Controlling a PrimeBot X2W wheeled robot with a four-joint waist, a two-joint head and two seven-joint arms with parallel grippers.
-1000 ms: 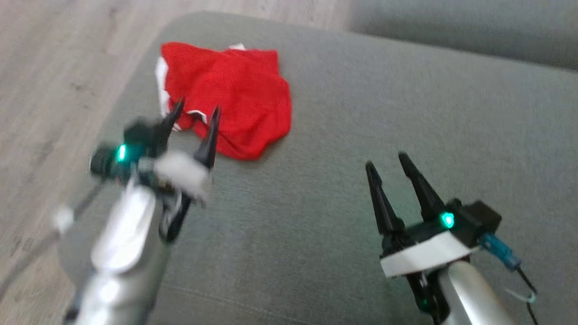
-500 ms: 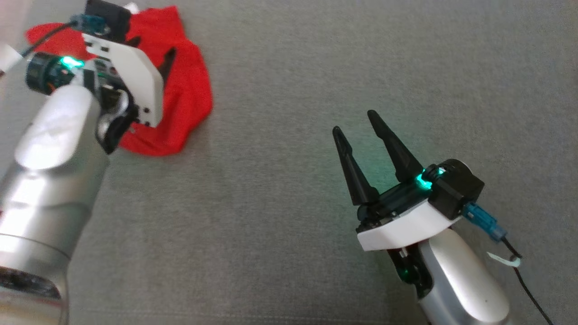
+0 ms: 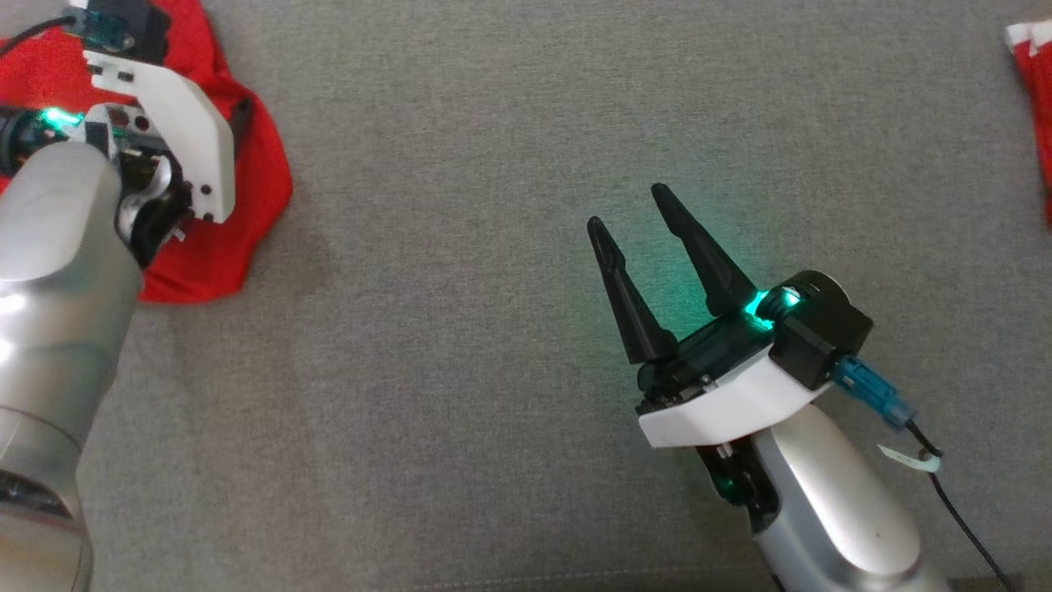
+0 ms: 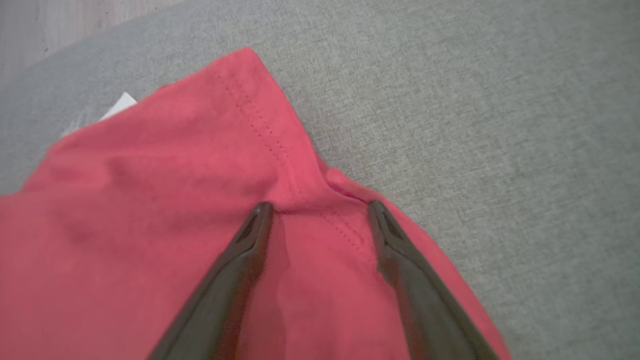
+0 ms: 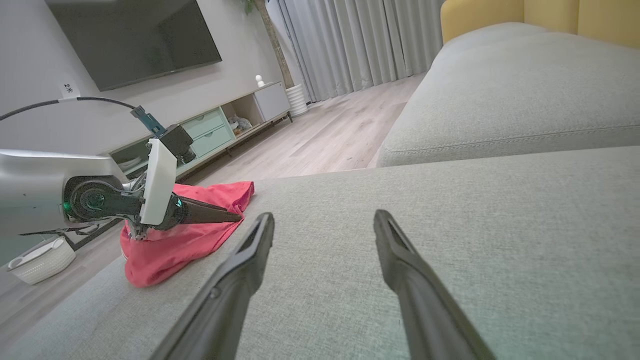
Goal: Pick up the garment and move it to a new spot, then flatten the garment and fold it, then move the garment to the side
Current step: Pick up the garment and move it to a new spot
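Red garment (image 3: 246,189) lying bunched on a grey sofa cushion (image 3: 493,329), near the cushion's outer edge, with wooden floor beyond it. The left tool (image 4: 319,207) stands directly over the garment, its two fingers spread and nothing pinched between them. Both tips meet the fabric at a corner. A stitched hem (image 4: 260,125) runs between the tips, slanting away from the tool, and a small ridge of cloth rises there. The heap shows no clear long axis.

The right tool (image 3: 626,207), also spread and empty, hovers over bare cushion well apart from the garment, on its right side. The left arm is therefore much the nearer, and a closing of its fingers would likely take the hem.

A white tag (image 4: 117,105) peeks from the garment's far edge, with no writing readable. A small wall label (image 5: 69,90) beyond the garment begins with "2", and the rest is too small to read. A second red-and-white cloth (image 3: 1031,82) lies far to the garment's right.
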